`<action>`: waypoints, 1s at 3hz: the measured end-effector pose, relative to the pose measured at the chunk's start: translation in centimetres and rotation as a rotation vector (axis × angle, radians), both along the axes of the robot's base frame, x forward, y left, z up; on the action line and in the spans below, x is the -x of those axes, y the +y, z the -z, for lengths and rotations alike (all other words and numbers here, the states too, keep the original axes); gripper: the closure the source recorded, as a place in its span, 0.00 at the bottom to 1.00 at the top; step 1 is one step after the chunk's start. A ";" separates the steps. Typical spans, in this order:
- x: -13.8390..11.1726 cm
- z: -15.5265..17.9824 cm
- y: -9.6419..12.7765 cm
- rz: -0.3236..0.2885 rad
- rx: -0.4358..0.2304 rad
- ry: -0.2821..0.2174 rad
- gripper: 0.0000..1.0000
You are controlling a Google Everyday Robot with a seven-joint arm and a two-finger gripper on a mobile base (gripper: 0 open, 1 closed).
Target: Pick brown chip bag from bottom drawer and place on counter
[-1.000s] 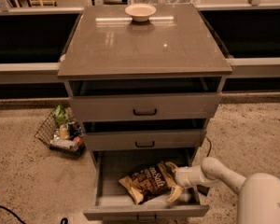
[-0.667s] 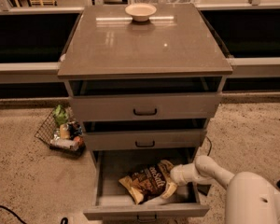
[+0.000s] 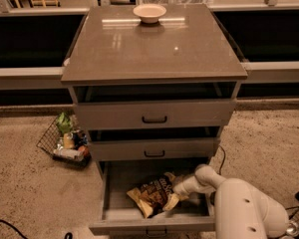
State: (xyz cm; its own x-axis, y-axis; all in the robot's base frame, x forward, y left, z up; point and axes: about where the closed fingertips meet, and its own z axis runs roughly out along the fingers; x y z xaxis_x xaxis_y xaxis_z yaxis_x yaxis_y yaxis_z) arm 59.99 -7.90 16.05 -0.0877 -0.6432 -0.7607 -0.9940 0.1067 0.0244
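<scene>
End effector at brown chip bag right edge, bottom drawer, grip unclear

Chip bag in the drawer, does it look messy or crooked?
Yes. The brown chip bag lies crumpled and slanted in the open bottom drawer, the gripper at its right edge. A wire basket of packets sits on the floor, left.

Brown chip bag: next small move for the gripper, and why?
Probably secure the grasp before lifting: the gripper is inside the open bottom drawer, at the right edge of the brown chip bag, which lies on the drawer floor.
</scene>
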 end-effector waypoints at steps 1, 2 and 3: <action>0.2 2.3 1.2 -0.011 0.017 0.024 0.16; 0.4 3.5 1.8 -0.022 0.004 0.039 0.39; 1.0 3.5 1.8 -0.028 -0.033 0.043 0.63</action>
State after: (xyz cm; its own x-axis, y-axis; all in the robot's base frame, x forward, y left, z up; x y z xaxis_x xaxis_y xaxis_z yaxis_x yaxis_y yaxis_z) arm 58.95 -6.14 12.52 -0.1033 -0.6205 -0.7774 -0.9945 0.0774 0.0704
